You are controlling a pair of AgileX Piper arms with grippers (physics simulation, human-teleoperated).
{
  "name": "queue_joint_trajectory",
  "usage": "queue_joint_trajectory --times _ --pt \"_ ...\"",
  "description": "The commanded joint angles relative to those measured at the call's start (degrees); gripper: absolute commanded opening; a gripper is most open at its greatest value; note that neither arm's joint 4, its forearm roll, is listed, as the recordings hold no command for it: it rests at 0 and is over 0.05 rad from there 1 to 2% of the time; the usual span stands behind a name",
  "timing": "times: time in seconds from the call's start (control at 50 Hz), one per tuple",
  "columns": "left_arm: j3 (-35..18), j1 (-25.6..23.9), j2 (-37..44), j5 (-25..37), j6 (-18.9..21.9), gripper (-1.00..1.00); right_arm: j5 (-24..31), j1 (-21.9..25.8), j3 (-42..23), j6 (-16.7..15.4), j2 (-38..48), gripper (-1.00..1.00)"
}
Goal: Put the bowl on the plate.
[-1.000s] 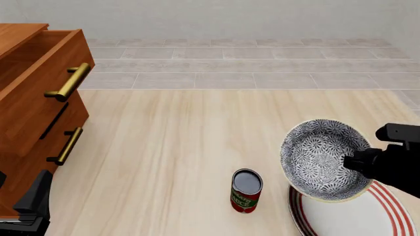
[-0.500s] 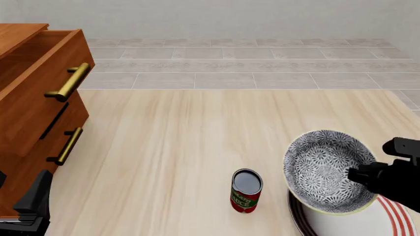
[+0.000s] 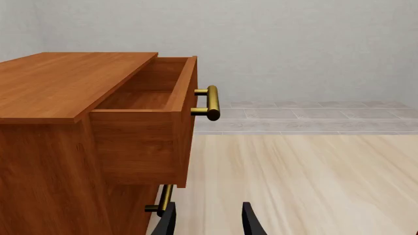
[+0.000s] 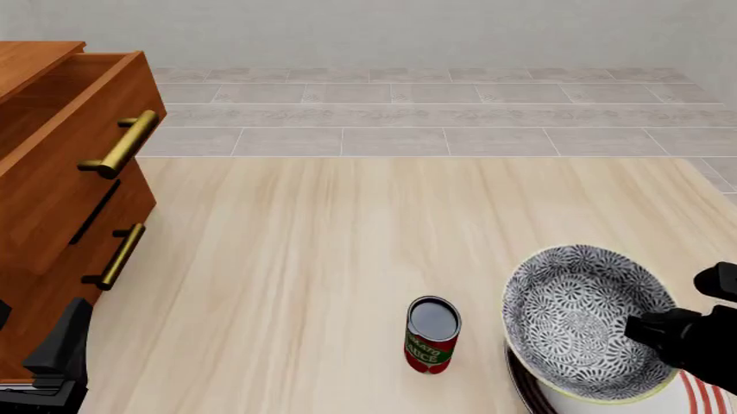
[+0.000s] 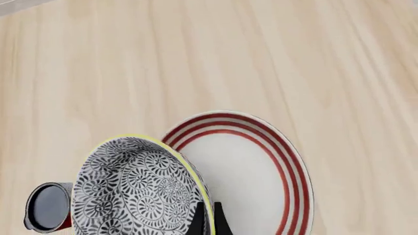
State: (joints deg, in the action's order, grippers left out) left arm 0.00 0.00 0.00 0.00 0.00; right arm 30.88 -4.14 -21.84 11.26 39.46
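Left wrist view: the left claw [image 3: 207, 223] shows two dark fingertips at the bottom edge, set apart with nothing between them. A wooden cabinet [image 3: 58, 137] fills the left side, its top drawer [image 3: 153, 105] pulled out, with a brass handle [image 3: 210, 103]. The pale worktop [image 3: 313, 181] spreads to the right.

Front view: the bowl [image 4: 585, 322] sits tilted at the lower right, its patterned inside facing the camera, over the far-left part of the plate [image 4: 702, 398]. The right claw [image 4: 651, 332] is clamped on the bowl's right rim. A can [image 4: 432, 335] stands upright just left of the bowl.

Right wrist view: the bowl [image 5: 140, 191] is at the lower left, its rim pinched between the fingertips [image 5: 197, 221], overlapping the plate's [image 5: 261, 171] left side. Whether they touch is unclear.
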Motion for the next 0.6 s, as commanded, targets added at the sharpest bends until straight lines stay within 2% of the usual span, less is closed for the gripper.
queue_joint_trajectory --times 0.02,0.26,0.6 --pt "0.00 0.00 0.00 0.00 0.00 1.00 0.92 -2.93 0.52 -0.97 0.12 -1.00" --pt "0.00 0.00 0.00 0.00 0.00 1.00 -1.99 -6.11 5.41 -1.60 0.97 -1.00" --pt "0.00 0.00 0.00 0.00 0.00 1.00 -4.63 -6.02 8.04 -1.18 2.09 -1.00"
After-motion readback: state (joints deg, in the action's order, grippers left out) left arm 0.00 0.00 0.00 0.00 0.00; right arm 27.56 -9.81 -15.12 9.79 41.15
